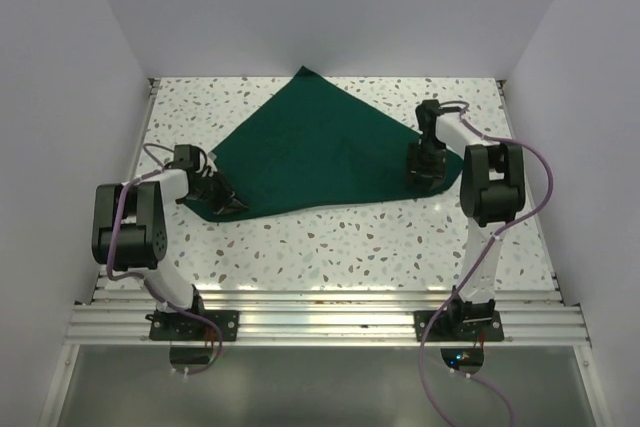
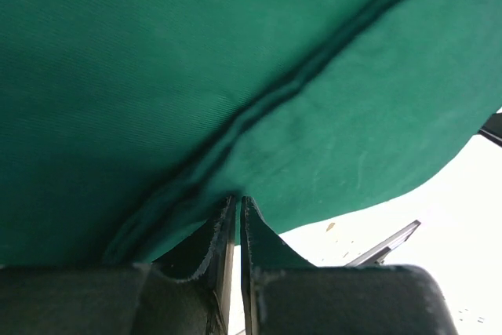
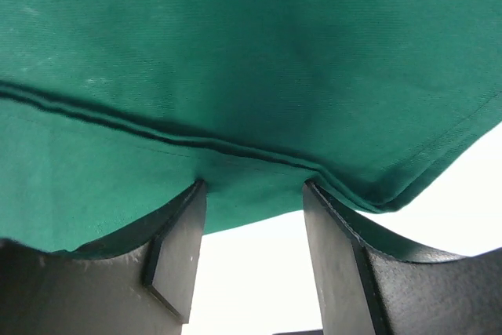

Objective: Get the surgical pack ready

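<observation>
Dark green drape lies folded flat on the speckled table, and its hem runs straight across the fingertips of both grippers. The left gripper has its jaws almost together with only a thin slit of light between them, and I cannot tell whether the tips nip the hem. The right gripper stands with jaws well apart, bare table between them, holding nothing.

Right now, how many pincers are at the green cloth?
2. The left pincer sits at the green cloth's near-left edge, jaws almost together. The right pincer is at its right corner, jaws apart at the hem. Neither is hidden.
</observation>
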Robot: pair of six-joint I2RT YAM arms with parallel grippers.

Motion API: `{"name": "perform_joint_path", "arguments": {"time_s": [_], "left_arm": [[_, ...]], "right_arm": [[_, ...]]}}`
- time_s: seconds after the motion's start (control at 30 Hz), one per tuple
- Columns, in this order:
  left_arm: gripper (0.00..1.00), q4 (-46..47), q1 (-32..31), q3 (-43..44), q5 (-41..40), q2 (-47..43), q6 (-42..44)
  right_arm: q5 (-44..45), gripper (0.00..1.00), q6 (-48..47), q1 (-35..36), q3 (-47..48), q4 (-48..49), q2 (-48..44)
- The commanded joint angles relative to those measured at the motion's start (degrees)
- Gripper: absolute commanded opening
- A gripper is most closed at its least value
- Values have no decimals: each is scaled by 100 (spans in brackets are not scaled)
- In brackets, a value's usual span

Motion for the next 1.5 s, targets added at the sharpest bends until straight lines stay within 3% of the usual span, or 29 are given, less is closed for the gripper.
{"name": "perform_joint_path", "arguments": {"time_s": [0.0, 0.27, 0.53, 0.6, 0.67, 0.73, 0.9, 1.03, 1.2, 1.33, 1.37, 1.47], "left_arm": [[10, 298, 69, -83, 90, 155, 37], [9, 122, 745, -101, 46, 269, 458], [9, -483, 1256, 627, -235, 419, 1118], [24, -589, 1265, 778, -244, 393, 1162], [55, -651, 1265, 918, -305, 200, 1163], [64, -722, 1273, 1015, -323, -81, 1180], [68, -1116, 1291, 1121, -988, -730, 1250], [80, -1258, 1405, 1121, -1579, -882, 1355], [83, -1285, 1624, 1288, -1843, -566, 1400], [81, -1161, 1871, 1481, -1791, -355, 1373], [79, -1153, 1958, 1603, -1738, -224, 1382], [75, -1144, 2073, 1806, -1677, 32, 1426]], "right_arm": [[190, 56, -79, -256, -290, 161, -36], [-11, 57, 52, -582, -336, 187, -299], [-1039, 58, 316, -372, -28, 284, -800], [-1171, 58, 342, -153, 34, 284, -766], [-1155, 59, 342, 6, 157, 231, -608], [-1128, 59, 351, 165, 201, 222, -493], [-1023, 59, 334, 236, 306, 214, -361], [-1022, 59, 290, 367, 675, 82, -396], [-961, 57, 351, 1183, 1525, -67, -265], [-978, 48, 483, 1948, 2195, -24, -37], [-1083, 35, 570, 2193, 2327, 176, -10], [-1233, 9, 720, 2546, 2564, 424, 183]]}}
